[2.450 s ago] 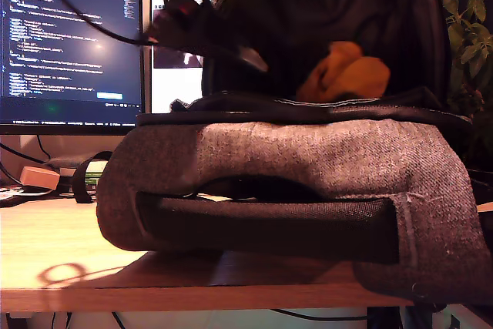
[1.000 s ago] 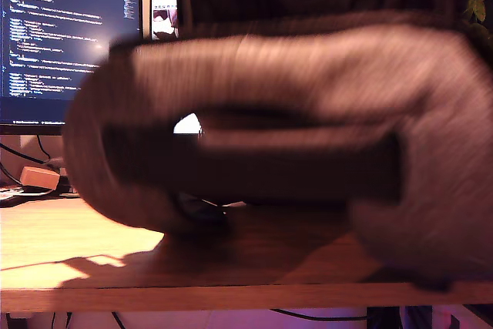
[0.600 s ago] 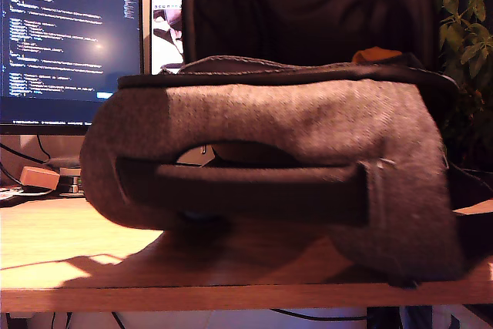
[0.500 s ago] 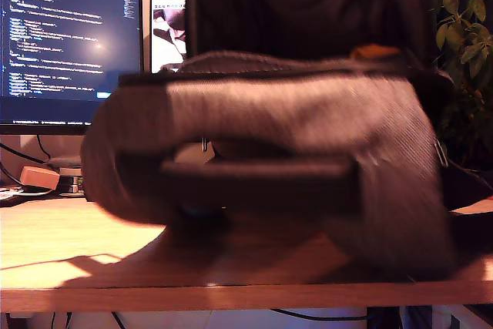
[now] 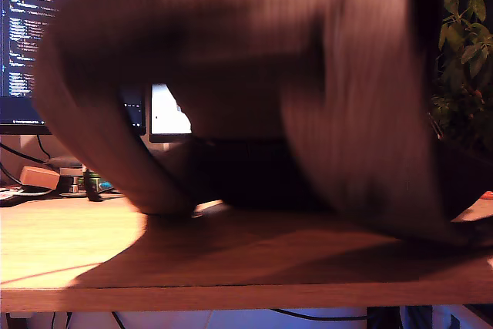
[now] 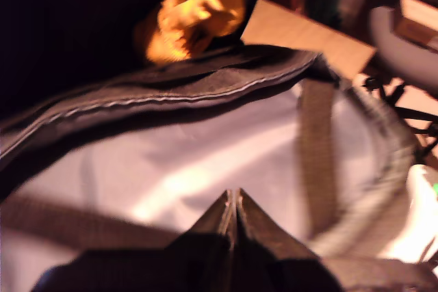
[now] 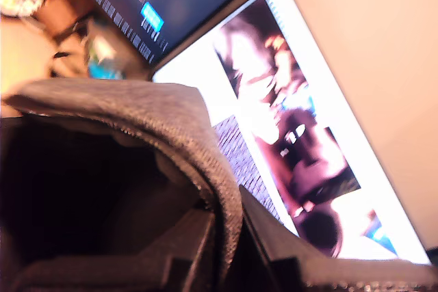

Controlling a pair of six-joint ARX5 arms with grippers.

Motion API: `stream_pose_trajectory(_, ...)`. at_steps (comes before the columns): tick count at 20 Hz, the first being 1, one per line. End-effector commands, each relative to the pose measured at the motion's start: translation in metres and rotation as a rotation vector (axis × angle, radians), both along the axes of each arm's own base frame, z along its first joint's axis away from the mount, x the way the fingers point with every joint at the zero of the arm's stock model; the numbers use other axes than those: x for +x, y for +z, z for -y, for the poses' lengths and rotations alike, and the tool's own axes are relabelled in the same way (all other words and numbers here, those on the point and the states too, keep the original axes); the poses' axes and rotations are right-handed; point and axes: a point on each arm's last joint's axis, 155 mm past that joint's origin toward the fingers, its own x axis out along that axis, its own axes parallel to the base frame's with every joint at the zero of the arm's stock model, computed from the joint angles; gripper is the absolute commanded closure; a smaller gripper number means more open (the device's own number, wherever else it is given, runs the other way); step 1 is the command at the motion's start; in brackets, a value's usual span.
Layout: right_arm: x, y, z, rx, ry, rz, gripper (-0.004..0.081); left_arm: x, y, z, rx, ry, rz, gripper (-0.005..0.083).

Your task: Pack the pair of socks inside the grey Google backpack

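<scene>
Grey backpack fabric is pinched in my second hand. My first hand is closed tight on the backpack too. Yellow-orange socks sit inside its dark opening.

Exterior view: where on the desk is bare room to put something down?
Bare wood runs along the desk's front edge, widest at the exterior view's left, between the blurred backpack and the small clutter under the monitor. The middle and the exterior view's right are crowded by the backpack and its shadow.
</scene>
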Motion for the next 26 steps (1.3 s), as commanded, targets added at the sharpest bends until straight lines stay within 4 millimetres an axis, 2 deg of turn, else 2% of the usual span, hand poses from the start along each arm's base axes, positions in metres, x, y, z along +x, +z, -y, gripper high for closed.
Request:
stream_pose_trajectory(1, -0.012, 0.061, 0.012, 0.118, -0.007, 0.132, 0.0781, -0.002, 0.001, 0.005, -0.005, -0.02, 0.007, 0.0795)
stream_pose_trajectory(6, -0.005, 0.044, 0.011, 0.082, -0.021, 0.086, 0.0781, -0.006, -0.007, 0.021, 0.008, -0.058, -0.003, 0.0795)
stream_pose_trajectory(9, 0.01, 0.038, 0.019, 0.09, -0.065, 0.065, 0.0781, -0.002, 0.007, 0.029, -0.042, -0.068, 0.043, 0.0795)
stream_pose_trajectory(11, 0.01, 0.037, 0.016, 0.114, -0.049, 0.05, 0.0781, 0.0, 0.021, 0.036, -0.09, -0.075, 0.079, 0.0795)
stream_pose_trajectory(14, 0.01, 0.028, 0.018, 0.101, -0.053, 0.019, 0.0781, 0.004, 0.022, 0.034, -0.085, -0.057, 0.092, 0.0795)
stream_pose_trajectory(16, 0.008, 0.011, 0.018, 0.076, -0.059, -0.045, 0.0781, 0.006, 0.018, 0.032, -0.063, -0.048, 0.099, 0.0795)
stream_pose_trajectory(18, 0.004, -0.015, 0.013, 0.037, -0.03, -0.138, 0.0781, 0.007, 0.013, 0.028, -0.043, -0.039, 0.087, 0.0795)
stream_pose_trajectory(24, -0.005, -0.084, -0.008, -0.039, 0.039, -0.389, 0.0781, 0.008, -0.021, 0.007, 0.093, 0.006, 0.02, 0.0795)
stream_pose_trajectory(26, -0.004, -0.095, -0.011, -0.058, 0.044, -0.418, 0.0781, 0.009, -0.033, 0.001, 0.148, 0.009, 0.005, 0.0795)
